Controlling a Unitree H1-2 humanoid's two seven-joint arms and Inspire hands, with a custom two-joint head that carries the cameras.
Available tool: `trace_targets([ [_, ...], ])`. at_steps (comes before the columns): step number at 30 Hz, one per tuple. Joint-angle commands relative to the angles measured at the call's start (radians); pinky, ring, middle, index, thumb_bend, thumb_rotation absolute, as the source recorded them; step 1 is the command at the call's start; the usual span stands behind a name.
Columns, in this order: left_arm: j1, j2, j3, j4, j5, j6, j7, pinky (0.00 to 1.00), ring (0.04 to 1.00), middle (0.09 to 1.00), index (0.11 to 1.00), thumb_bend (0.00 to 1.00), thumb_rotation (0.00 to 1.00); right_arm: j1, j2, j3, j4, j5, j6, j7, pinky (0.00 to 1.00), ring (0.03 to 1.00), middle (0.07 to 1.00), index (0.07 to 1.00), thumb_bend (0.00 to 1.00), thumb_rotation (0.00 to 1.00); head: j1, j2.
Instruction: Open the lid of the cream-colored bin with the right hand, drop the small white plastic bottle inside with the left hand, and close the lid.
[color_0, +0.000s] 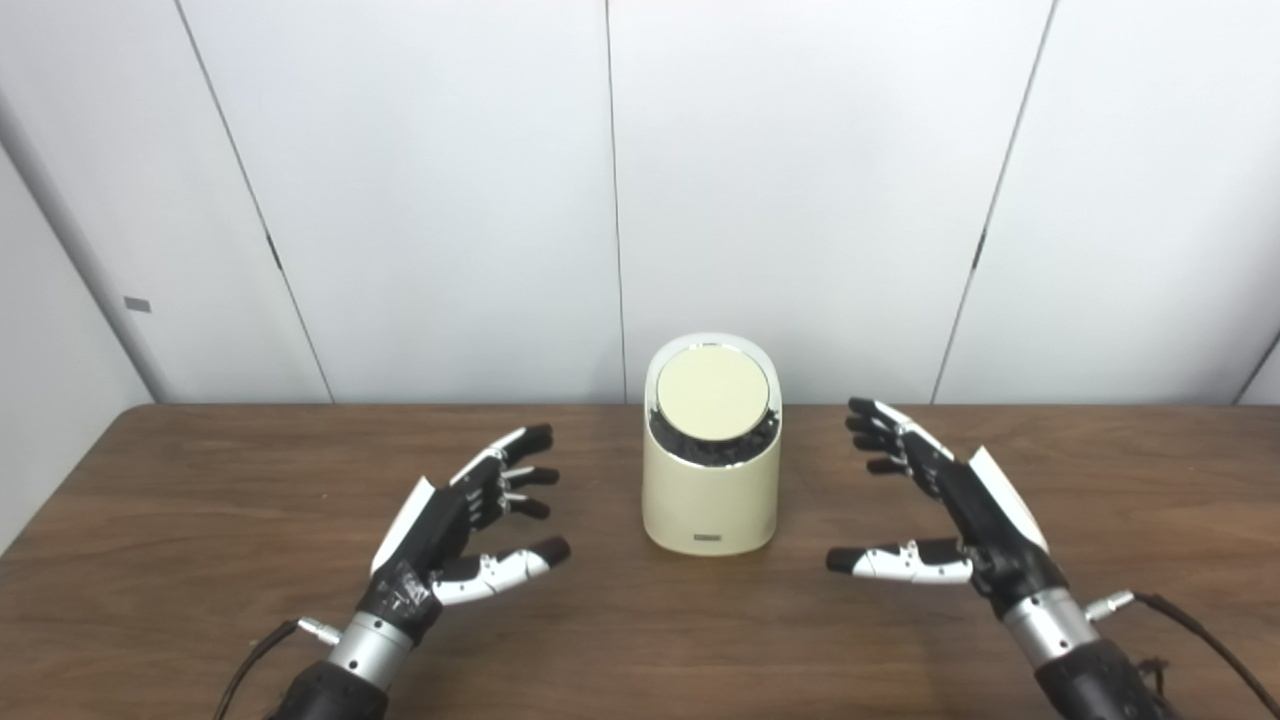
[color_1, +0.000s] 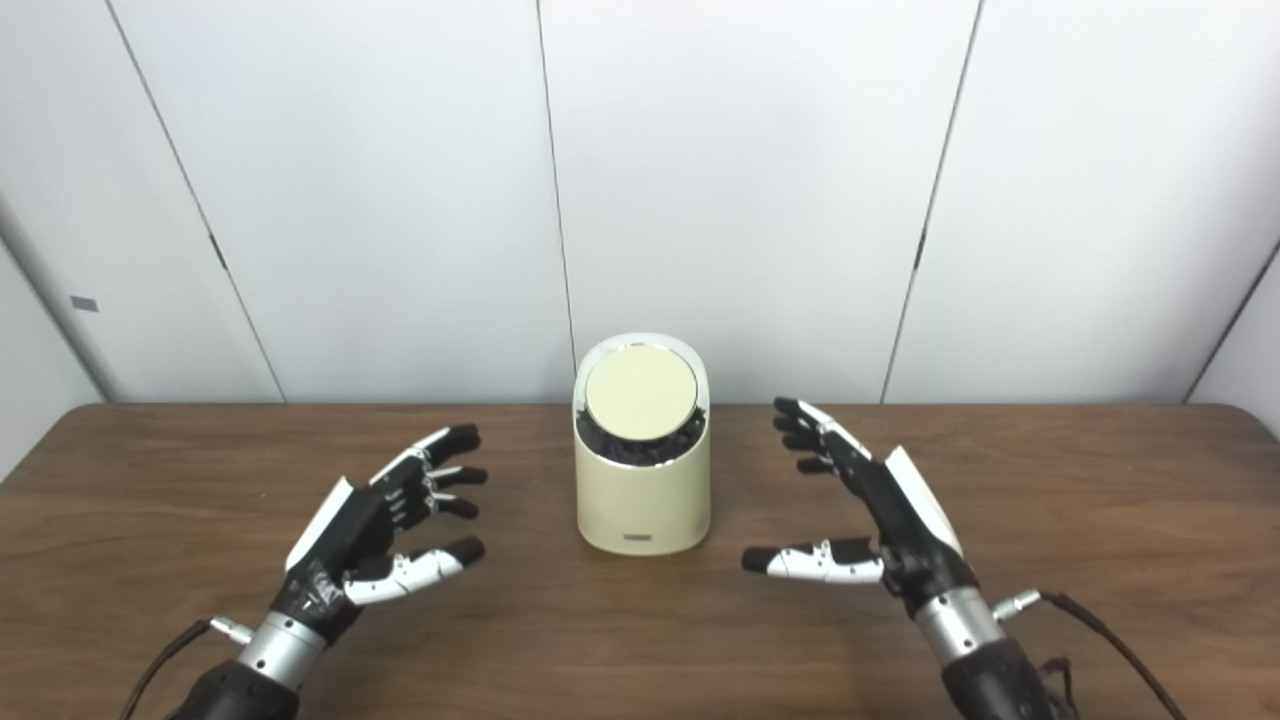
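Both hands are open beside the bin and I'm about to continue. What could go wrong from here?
1. No white bottle shows on the table or in either robot hand: the left robot hand and right robot hand are open, holding nothing. The drop may have nothing to work with.
2. The cream bin stands free near the table's far edge; a push on its lid might tip or slide it.

Cream-colored bin (color_0: 712, 490): cylindrical, upright, set mid-width on the desk (color_0: 200, 560), nearer the far edge than the near edge. Round lid (color_0: 711, 392): pale cream disc, slanted toward the near edge, seated shut within a white rim. Dark band showing beneath the lid's lower edge. Small label plate low on the front.
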Motion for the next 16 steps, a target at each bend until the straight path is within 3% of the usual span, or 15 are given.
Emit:
trace_targets([
  [1,-0.021,0.008,0.014,-0.002,-0.032,-0.055,-0.001,0.7,0.824,0.924,0.926,0.72,0.25,-0.018,-0.004,-0.006,-0.01,0.021,-0.067,-0.025,0.75,0.828,0.857,0.882,0.8,0.31,-0.002,0.001],
  [9,-0.016,-0.002,0.036,0.029,-0.058,-0.12,-0.001,0.65,0.785,0.846,0.888,0.72,0.28,0.002,0.026,-0.016,0.004,0.034,-0.078,-0.054,0.75,0.835,0.871,0.886,0.8,0.35,-0.005,0.005],
  [16,-0.003,-0.019,0.045,0.018,-0.051,-0.124,0.019,0.64,0.771,0.834,0.87,0.72,0.26,0.017,0.036,-0.03,-0.014,0.059,-0.073,-0.054,0.75,0.825,0.872,0.887,0.79,0.36,-0.006,0.014],
])
